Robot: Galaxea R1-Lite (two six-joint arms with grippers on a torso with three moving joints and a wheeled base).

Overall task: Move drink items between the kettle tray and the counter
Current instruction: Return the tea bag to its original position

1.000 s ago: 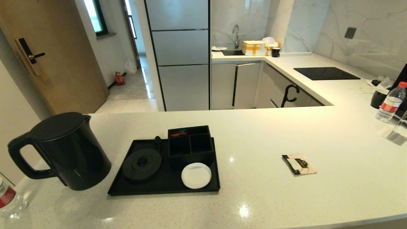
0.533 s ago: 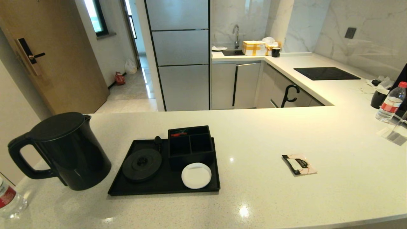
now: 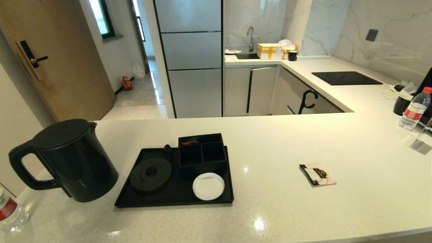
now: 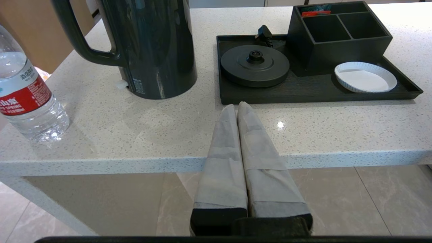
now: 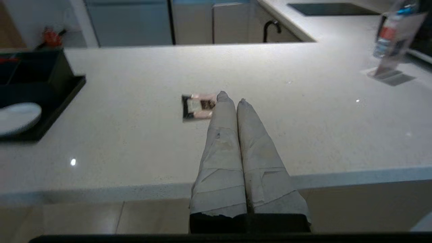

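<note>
The black kettle [image 3: 72, 158] stands on the counter [image 3: 287, 209] just left of the kettle tray [image 3: 175, 195]. A red-labelled water bottle [image 3: 8, 211] sits at the counter's front left corner. The pinkish tea sachet [image 3: 318, 174] lies flat to the tray's right. On the tray are the round kettle base [image 3: 151, 174], the divided box [image 3: 201, 155] and the white coaster [image 3: 208, 186]. Neither gripper shows in the head view. My left gripper [image 4: 237, 106] is shut and empty before the counter's front edge, facing the tray [image 4: 303, 94]. My right gripper [image 5: 231, 98] is shut and empty, short of the sachet [image 5: 197, 106].
A second red-capped bottle [image 3: 414, 108], a dark cup [image 3: 401, 104] and a clear stand [image 3: 420, 141] occupy the far right. The flat black hob [image 3: 346, 78] lies on the counter's back arm. A sink with boxes [image 3: 270, 50] is at the far back.
</note>
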